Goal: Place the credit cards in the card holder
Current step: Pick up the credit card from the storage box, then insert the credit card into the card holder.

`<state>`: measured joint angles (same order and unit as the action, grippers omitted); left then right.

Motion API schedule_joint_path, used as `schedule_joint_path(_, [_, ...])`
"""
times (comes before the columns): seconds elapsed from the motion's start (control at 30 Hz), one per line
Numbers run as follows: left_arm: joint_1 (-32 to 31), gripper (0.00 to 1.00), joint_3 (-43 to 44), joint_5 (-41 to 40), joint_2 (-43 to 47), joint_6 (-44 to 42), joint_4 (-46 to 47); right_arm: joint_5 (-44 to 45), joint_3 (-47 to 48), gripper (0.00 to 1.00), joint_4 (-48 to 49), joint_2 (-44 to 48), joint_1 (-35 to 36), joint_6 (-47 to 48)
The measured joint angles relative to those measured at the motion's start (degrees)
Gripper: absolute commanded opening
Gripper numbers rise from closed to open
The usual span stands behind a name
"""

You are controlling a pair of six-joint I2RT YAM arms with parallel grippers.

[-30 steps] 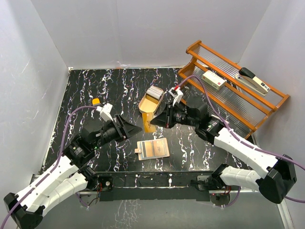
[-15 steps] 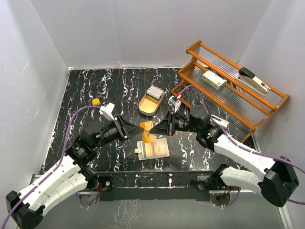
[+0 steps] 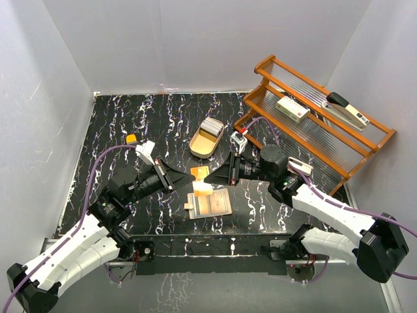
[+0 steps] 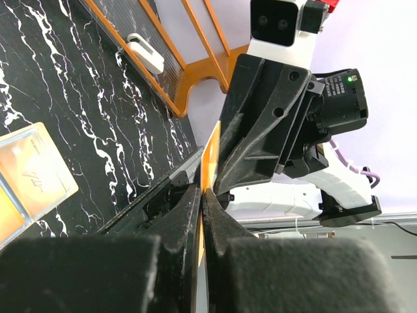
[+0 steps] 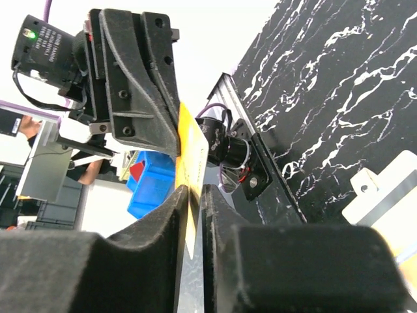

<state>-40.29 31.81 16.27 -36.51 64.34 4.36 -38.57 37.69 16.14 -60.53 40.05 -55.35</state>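
While left gripper (image 4: 201, 191), right gripper (image 5: 193, 189) both pinch thin orange plastic card (image 3: 199, 172) near tan leather card holder (image 3: 212, 203), front edge: release one before slotting.

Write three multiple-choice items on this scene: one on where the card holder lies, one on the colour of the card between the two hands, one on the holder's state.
1. Where is the card holder?
A. on the wooden rack
B. in the gold tray
C. on the table, toward its near edge

2. What colour is the card held between the left hand and the right hand?
A. orange
B. blue
C. green

3. How does the card holder lie?
A. folded shut
B. open and flat
C. standing on edge

Answers: 1 C, it rests on the dark marbled top, not on a shelf or in a tray. 2 A, both wrist views show an orange edge between the fingers. 3 B, its inner face is spread upward in the top view.
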Motion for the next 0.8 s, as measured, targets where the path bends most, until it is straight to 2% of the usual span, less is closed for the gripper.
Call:
schedule_joint_path(0.2, [0.0,0.0,0.0,0.13,-0.07,-0.5,-0.2,2.91,0.0,0.36,-4.52,0.11,0.0,2.67])
schedule_joint_path(0.37, [0.0,0.0,-0.02,-0.37,-1.6,-2.56,-1.66,10.49,1.6,0.46,-15.89,1.6,0.07,7.72])
schedule_joint_path(0.57, [0.0,0.0,-0.11,-0.85,-4.59,-4.96,-2.71,21.0,3.04,0.48,-26.53,4.48,0.07,13.92])
schedule_joint_path(0.8, [0.0,0.0,-1.68,-1.25,-11.19,-6.71,-2.89,29.09,2.6,0.47,-32.54,2.56,0.04,17.77])
